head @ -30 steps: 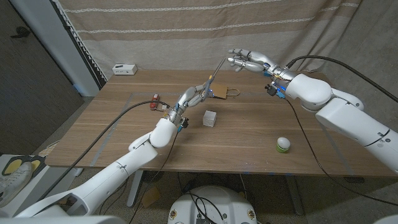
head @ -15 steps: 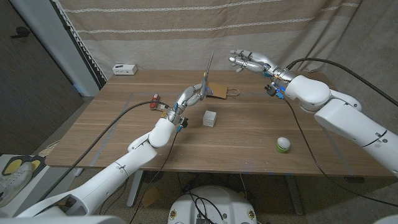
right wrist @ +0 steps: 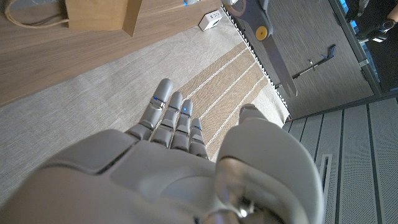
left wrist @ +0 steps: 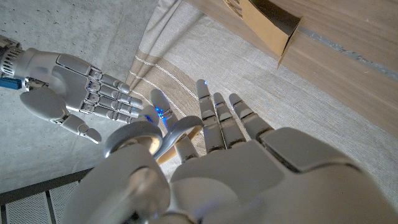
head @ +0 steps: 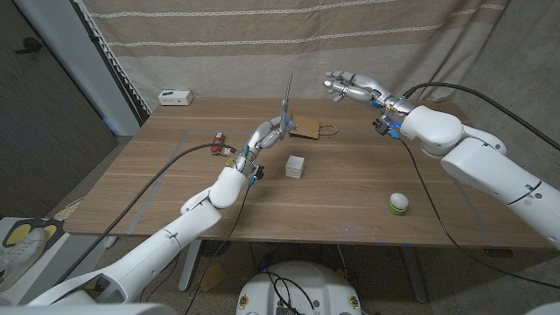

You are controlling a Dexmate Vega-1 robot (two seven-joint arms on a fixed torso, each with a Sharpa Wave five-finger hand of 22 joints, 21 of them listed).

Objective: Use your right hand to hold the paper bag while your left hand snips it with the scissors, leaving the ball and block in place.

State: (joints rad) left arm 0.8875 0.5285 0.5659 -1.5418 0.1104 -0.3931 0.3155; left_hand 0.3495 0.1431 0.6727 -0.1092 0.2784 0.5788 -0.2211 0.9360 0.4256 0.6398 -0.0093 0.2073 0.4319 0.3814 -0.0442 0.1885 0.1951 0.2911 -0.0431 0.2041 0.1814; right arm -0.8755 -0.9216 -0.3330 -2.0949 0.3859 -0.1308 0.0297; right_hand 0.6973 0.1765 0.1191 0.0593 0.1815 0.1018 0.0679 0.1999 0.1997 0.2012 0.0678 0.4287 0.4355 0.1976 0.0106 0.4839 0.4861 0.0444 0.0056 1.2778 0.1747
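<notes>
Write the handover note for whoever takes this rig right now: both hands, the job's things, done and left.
Left hand: grips the metal scissors, blades pointing up, beside the bag.
Right hand: raised, fingers apart, holding nothing.
Flat brown paper bag lies at the far middle of the wooden table; white block in front of it, white ball on green base near the front edge.
Done: scissors picked up.
Left: right hand holds bag, then snip.

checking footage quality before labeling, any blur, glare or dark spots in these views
Head view: even, soft light, sharp on the paper bag, block and ball; dim at the left edge. Left wrist view: the left hand fills the foreground and looks soft. Right wrist view: the right hand is likewise soft, the bag beyond crisp.
</notes>
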